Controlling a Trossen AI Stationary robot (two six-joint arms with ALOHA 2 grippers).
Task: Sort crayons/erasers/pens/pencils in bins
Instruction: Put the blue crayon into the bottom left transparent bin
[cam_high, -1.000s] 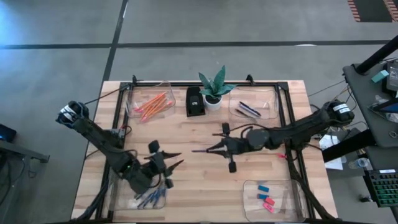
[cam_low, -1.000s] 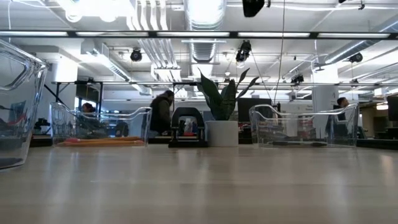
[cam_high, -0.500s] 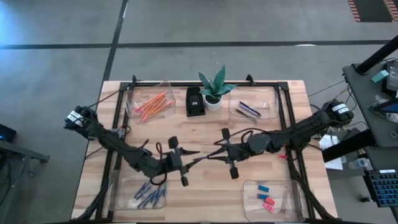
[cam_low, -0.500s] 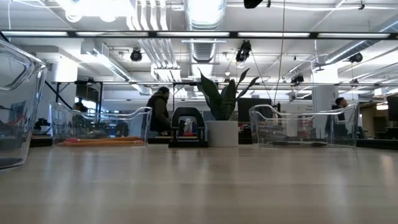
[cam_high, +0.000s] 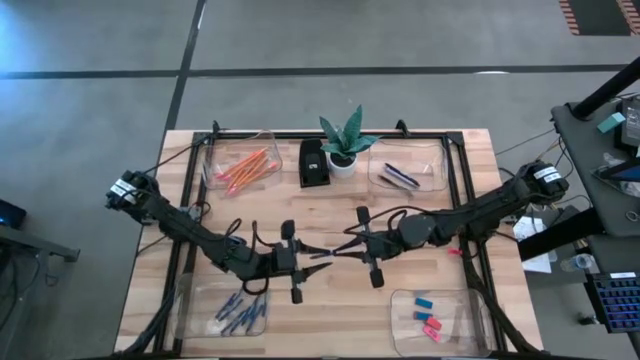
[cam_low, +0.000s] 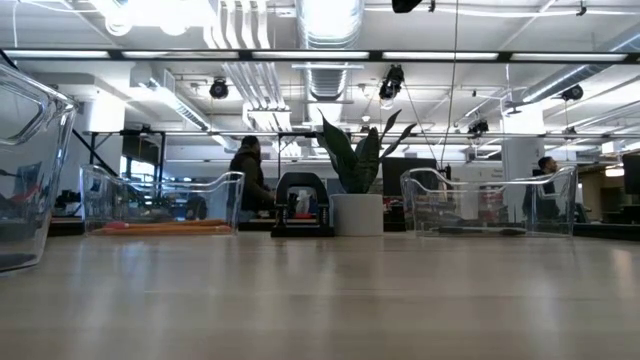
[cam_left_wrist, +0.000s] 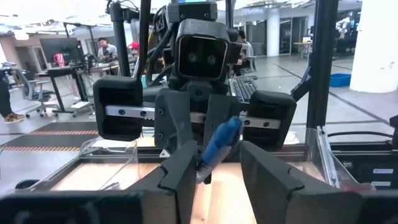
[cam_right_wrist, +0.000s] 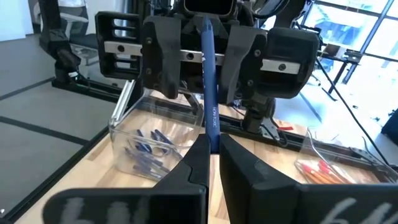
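Note:
A blue crayon (cam_right_wrist: 208, 81) hangs in the air over the table's middle, between the two grippers (cam_high: 322, 254). My right gripper (cam_right_wrist: 213, 146) is shut on it and points toward the table's left. My left gripper (cam_left_wrist: 219, 163) faces it from the left, open, with one finger on each side of the crayon's free end (cam_left_wrist: 221, 140); I see no touch. More crayons lie in the near-left bin (cam_high: 235, 312). Orange pencils fill the far-left bin (cam_high: 245, 165), pens the far-right bin (cam_high: 405, 175), and erasers the near-right bin (cam_high: 428, 318). My right gripper pinches the crayon by one end (cam_right_wrist: 212, 127) between its two fingers. The fingers come level from the table's right and lie along the stick. The crayon is lifted clear of the table and juts out nearly level toward the left gripper.
A small black box (cam_high: 314, 162) and a potted plant (cam_high: 343, 145) stand at the far edge between the two far bins. Black rails (cam_high: 462, 190) run along the table's sides. Bare wood lies under the grippers. People move in the room beyond the table (cam_low: 245, 175).
My left gripper has swung away from above the near-left crayon bin toward the table's middle, turning to face the right gripper, and its fingers now straddle the crayon's free end. My right gripper, still holding the crayon, has shifted slightly toward the table's near edge.

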